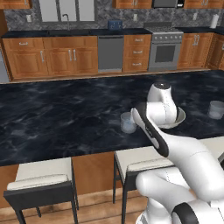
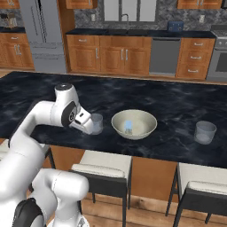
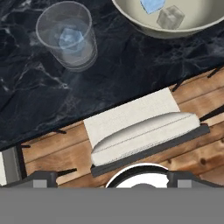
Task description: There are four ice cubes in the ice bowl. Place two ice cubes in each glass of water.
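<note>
My arm is the biggest thing here. In the left base view it covers most of the ice bowl [image 1: 180,117], leaving a sliver of rim and wall on the side away from my pincer.

The dark marble counter [image 2: 177,102] runs out ahead of my pincer [image 2: 88,128], whose tips hang past the counter's near edge. In the hand view that edge crosses on a slant. A cushioned stool [image 3: 144,131] sits directly beneath my pincer [image 3: 113,177] on the wooden floor.

My pincer is spread wide with nothing between its tips, which are cut off by the bottom of the hand view.

The ice bowl [image 2: 117,122] sits on the counter beyond the near glass. In the hand view the ice bowl [image 3: 175,31] is cut off by the top edge, so I cannot see its whole inside.

The near glass [image 2: 96,123] stands upright just beside my pincer, ahead of it to the left in the hand view, apart from it and the bowl. The far glass [image 2: 205,132] stands well apart on the other side of the bowl, too small for me to tell what is in it.

One ice cube [image 3: 69,37] lies inside the near glass [image 3: 65,35]. Through the clear wall I cannot tell if a second is there. In the bowl a bluish cube [image 3: 153,5] is clipped by the top edge, with a paler cube [image 3: 170,17] touching it.
</note>
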